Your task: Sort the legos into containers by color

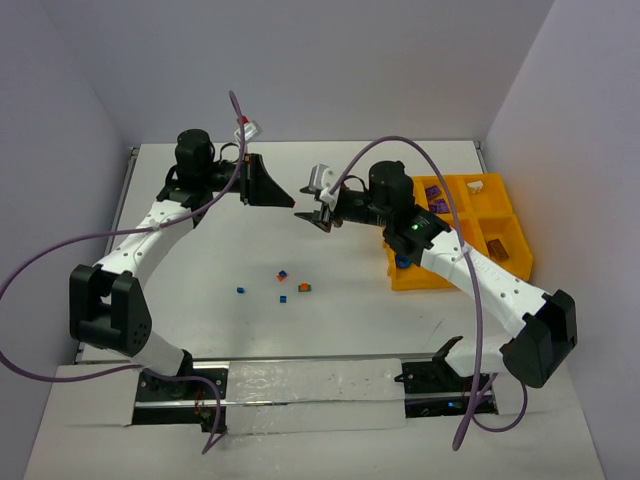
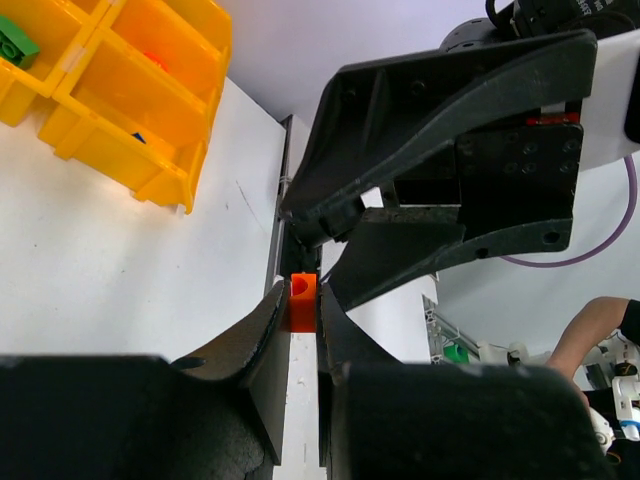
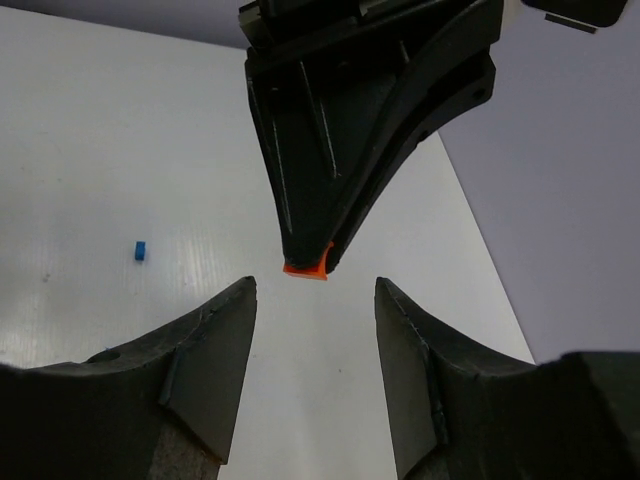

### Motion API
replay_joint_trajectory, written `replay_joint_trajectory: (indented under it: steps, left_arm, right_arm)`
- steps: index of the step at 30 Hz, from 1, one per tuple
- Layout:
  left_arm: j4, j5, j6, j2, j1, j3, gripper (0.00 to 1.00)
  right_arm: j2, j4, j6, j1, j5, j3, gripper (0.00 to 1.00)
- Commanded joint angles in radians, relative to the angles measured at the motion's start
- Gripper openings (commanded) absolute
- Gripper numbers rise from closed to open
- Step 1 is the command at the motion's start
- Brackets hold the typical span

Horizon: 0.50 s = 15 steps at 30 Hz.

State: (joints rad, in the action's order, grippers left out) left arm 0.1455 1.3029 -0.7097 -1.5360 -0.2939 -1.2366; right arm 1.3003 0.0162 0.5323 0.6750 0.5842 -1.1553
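Jaws clamping an orange lego [image 3: 305, 268], the left gripper [image 3: 312, 256] is apparently handing it to the open-jawed right gripper [image 3: 315, 292].

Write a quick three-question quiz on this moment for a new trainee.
1. Multiple choice: what does the left end effector pinch? A) a blue brick B) a small orange piece C) nothing
2. True or false: the right end effector is shut on a purple brick.
3. Fill in: in the top view, the loose blue piece lies to the ___ of the yellow tray.
Key: 1 B; 2 false, its jaws stand open; 3 left.
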Motion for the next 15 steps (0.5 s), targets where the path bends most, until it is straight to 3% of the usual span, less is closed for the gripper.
replay_joint_trajectory:
  steps: [1, 15]
  left_arm:
    - [-0.006, 0.004, 0.023, 0.005, -0.007, -0.031, 0.00]
    - [-0.016, 0.002, 0.030, 0.007, -0.010, -0.032, 0.00]
  right_arm:
    - [0.011, 0.048, -0.005, 0.018, -0.006, -0.034, 0.57]
    - [0.042, 0.087, -0.049, 0.028, -0.040, -0.049, 0.46]
